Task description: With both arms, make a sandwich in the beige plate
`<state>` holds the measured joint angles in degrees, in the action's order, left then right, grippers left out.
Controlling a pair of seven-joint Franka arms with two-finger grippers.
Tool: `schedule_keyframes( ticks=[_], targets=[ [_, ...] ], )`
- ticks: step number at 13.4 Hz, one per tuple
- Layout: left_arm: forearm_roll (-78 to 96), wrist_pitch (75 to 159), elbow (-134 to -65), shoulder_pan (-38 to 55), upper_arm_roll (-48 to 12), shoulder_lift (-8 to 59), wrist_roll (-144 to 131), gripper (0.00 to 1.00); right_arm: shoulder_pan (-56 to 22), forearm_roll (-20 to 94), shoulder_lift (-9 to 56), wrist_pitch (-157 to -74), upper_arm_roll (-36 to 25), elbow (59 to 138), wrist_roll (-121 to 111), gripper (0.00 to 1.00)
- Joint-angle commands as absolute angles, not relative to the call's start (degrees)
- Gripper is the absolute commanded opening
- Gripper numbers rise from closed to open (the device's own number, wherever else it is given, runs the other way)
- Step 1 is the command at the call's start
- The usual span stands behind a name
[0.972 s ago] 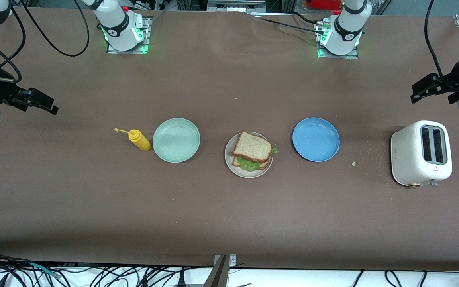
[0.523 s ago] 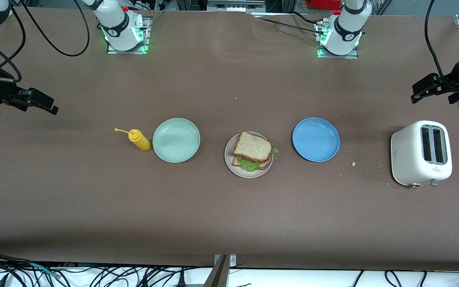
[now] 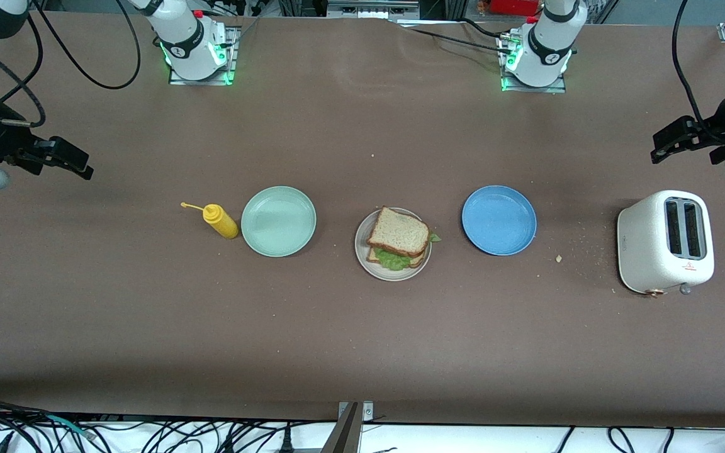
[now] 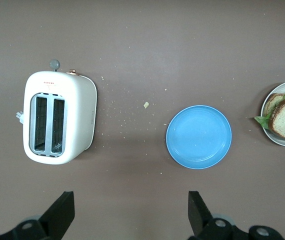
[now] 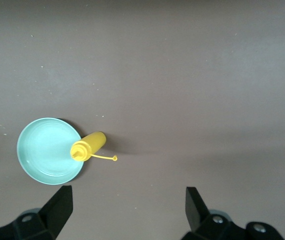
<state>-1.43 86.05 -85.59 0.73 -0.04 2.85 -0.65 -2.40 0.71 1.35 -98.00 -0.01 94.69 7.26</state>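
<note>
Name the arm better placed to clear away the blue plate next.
Left, probably. The left gripper hangs open at the toaster's end, with the blue plate in its wrist view; the right gripper is beside the mint plate.

Both arms: white rounded shells with black bands at the joints. Right arm [image 3: 181, 31] and left arm [image 3: 548, 38] each sit on a grey metal base plate, green light glowing at the foot, small red cap near the base. A round black logo mark shows on each lower shell. Thick black cables loop off both — one big loop by the right arm's base. Wrists end in a silver-grey cylinder and black hardware. Right gripper [image 5: 127, 212] and left gripper [image 4: 130, 215]: black two-finger type, wedge-shaped fingers [image 4: 62, 212], round screw heads on the black body.
</note>
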Motion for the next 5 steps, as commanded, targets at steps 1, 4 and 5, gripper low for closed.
schedule_keyframes(
  ticks=[1,4,5],
  targets=[
    [-1.85,86.13,-84.73,0.62,-0.18,2.99,-0.35,1.00,-2.90,-0.44,0.44,-97.38,-0.35,94.48,7.82,1.00],
    [-1.85,86.13,-84.73,0.62,-0.18,2.99,-0.35,1.00,-2.64,0.52,0.61,-96.86,-1.05,94.66,8.00,1.00],
    [-1.85,86.13,-84.73,0.62,-0.18,2.99,-0.35,1.00,-2.72,0.96,0.62,-96.86,-1.23,94.66,8.09,1.00]
  ],
)
